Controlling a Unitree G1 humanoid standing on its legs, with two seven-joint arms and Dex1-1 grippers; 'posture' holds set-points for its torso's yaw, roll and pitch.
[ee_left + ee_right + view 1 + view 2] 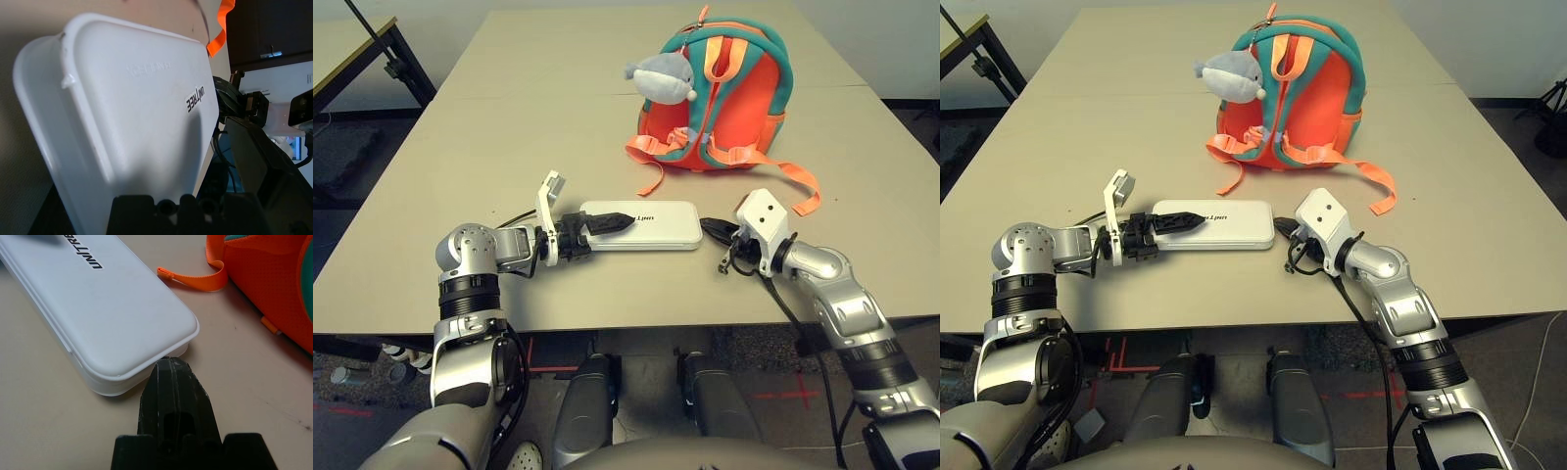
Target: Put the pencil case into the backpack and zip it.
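Pencil case, smooth, white, round-cornered, flat on the near counter, long axis left to right. Farther back, orange-and-teal fabric backpack with plush shark charm. Left claw open at its left end; right claw closed, just beside its right end.

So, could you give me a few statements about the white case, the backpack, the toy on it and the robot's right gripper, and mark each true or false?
1. The pencil case is inside the backpack. False: it lies on the table, nearer the robot than the backpack.
2. The right gripper is shut. True.
3. The plush shark is bright green. False: it is grey and white.
4. The case has dark lettering on top. True.
5. The backpack is lying flat. False: it is upright.
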